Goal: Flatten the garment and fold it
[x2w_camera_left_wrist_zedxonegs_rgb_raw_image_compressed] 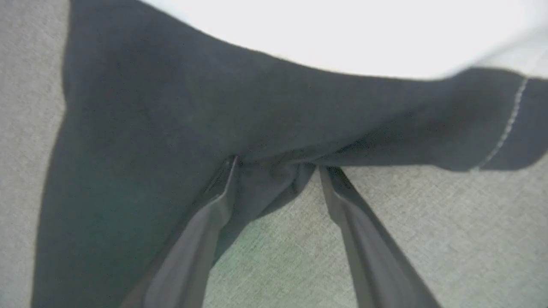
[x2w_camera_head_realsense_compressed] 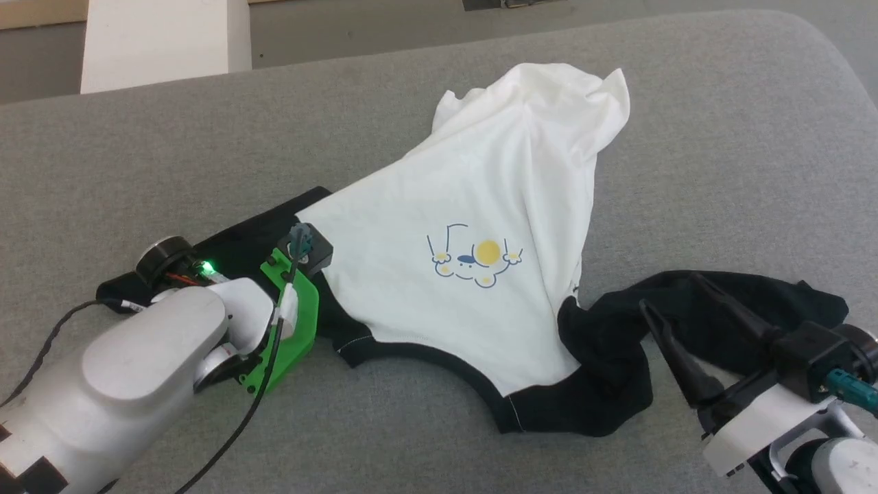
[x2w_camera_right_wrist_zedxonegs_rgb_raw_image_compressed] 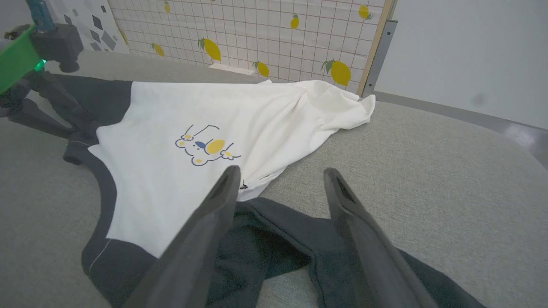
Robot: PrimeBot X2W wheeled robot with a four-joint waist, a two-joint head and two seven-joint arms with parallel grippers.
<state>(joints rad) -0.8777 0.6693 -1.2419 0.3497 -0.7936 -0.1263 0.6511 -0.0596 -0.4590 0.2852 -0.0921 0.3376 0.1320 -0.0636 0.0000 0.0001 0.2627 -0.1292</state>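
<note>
Looking down from the head, we see the garment (x2w_camera_head_realsense_compressed: 446, 206) crumpled on the grey cushion (x2w_camera_head_realsense_compressed: 720, 137), print up, hem toward 12 o'clock. At 4 o'clock the right gripper (x2w_camera_head_realsense_compressed: 671, 291) hangs spread over a black sleeve (x2w_camera_head_realsense_compressed: 754, 302). From the left wrist, our left gripper (x2w_camera_left_wrist_zedxonegs_rgb_raw_image_compressed: 278, 169) stands spread, tips touching the other sleeve (x2w_camera_left_wrist_zedxonegs_rgb_raw_image_compressed: 150, 128) at the centre. From the right wrist, the fingers gape above the sleeve, print at 10 o'clock.

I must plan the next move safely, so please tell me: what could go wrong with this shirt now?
The open left gripper straddles only a small pucker of the left sleeve; closing may give a weak pinch. The right sleeve lies bunched under the open right gripper, so it might grab several layers.
</note>
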